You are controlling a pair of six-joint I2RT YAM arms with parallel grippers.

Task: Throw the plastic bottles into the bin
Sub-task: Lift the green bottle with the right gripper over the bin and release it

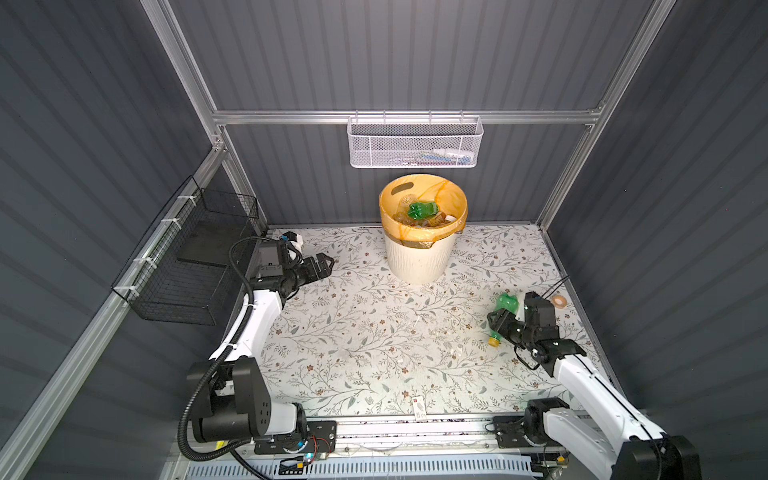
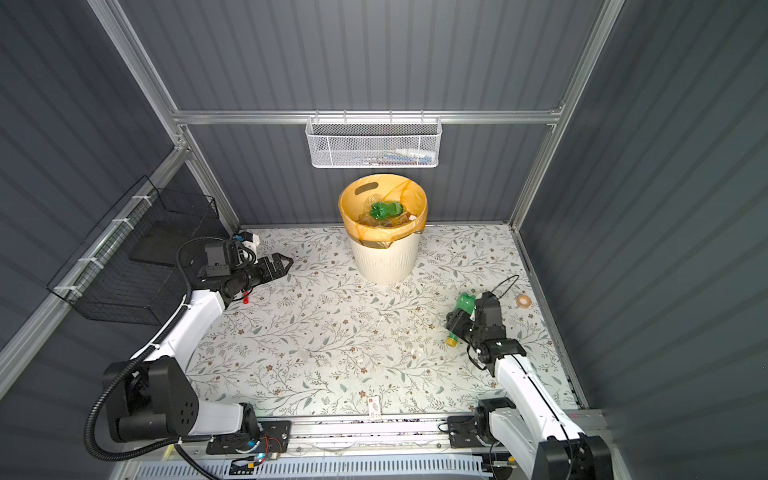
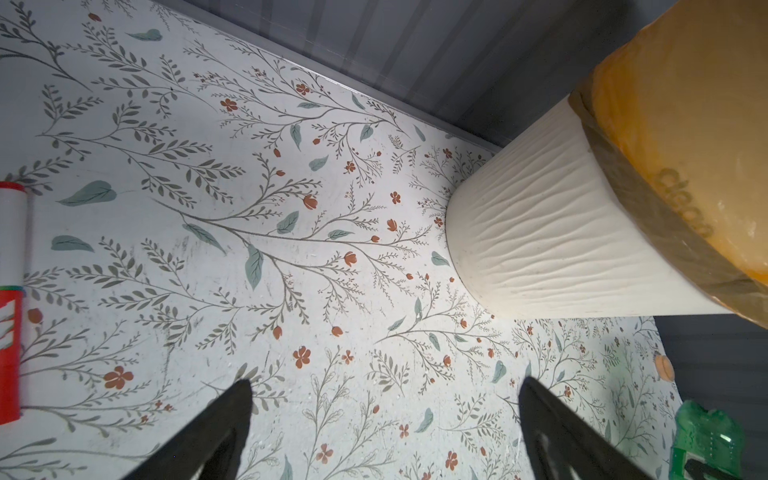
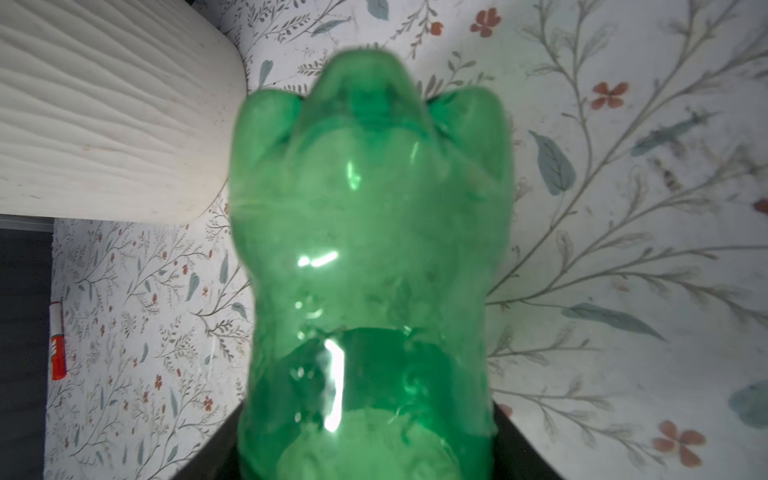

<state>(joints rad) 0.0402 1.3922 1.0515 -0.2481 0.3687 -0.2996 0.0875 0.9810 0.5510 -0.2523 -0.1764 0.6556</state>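
Observation:
A green plastic bottle (image 1: 508, 303) (image 2: 464, 302) with a yellow cap (image 1: 493, 341) is at the right of the floral table, and my right gripper (image 1: 500, 322) (image 2: 457, 322) is shut across its middle. In the right wrist view the bottle (image 4: 365, 249) fills the space between the black fingers (image 4: 519, 453), base pointing away. The cream ribbed bin (image 1: 419, 257) (image 2: 384, 257) (image 3: 540, 232) (image 4: 104, 116) stands at the back centre. It holds several bottles, with a green bottle (image 1: 422, 209) on top. My left gripper (image 1: 328, 264) (image 2: 286, 262) (image 3: 384, 386) hovers open and empty to the left of the bin.
A white mesh basket (image 1: 415, 143) hangs on the back wall and a black wire basket (image 1: 187, 266) on the left wall. A tape roll (image 1: 558, 301) lies at the far right. A small card (image 1: 419, 407) sits at the front edge. A red-and-white marker pen (image 3: 10, 291) (image 2: 246, 297) lies under the left arm.

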